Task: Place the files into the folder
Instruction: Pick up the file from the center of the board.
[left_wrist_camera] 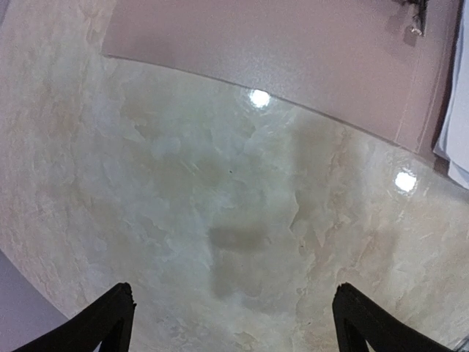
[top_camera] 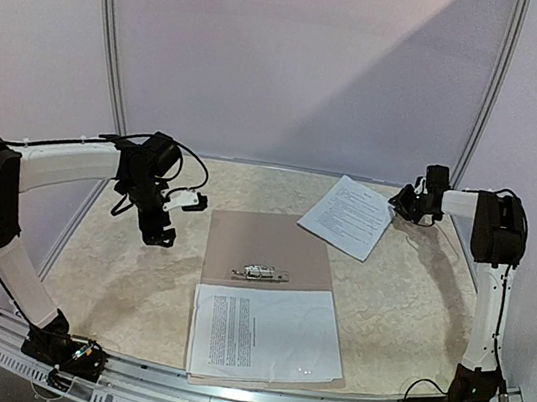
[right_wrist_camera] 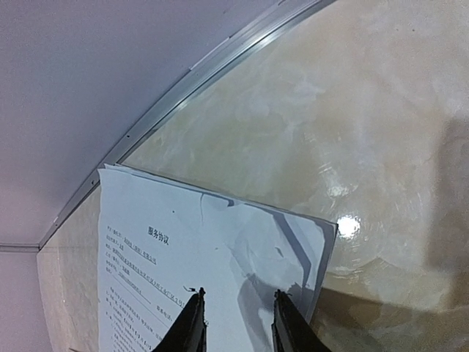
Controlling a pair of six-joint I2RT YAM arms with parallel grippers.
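I am working my right hand (right_wrist_camera: 238, 312) at the edge of the files (right_wrist_camera: 168, 242), which are lying on the tabletop (right_wrist_camera: 352, 110) beside the open folder's (top_camera: 264, 241) far right corner. Its fingers are standing narrowly apart, and I cannot tell whether they are pinching paper. I am aiming to catch the whole floppy stack gently. My left hand (left_wrist_camera: 231, 319) is hovering, spread wide and empty.

I count one folder (top_camera: 267, 241) with one metal clip (top_camera: 260, 274). There are two stacks of files (top_camera: 264, 334): one on the folder, the other stack (top_camera: 347, 216) on the tabletop (top_camera: 415, 304). Two grippers: left gripper (left_wrist_camera: 233, 319), right gripper (right_wrist_camera: 238, 314).
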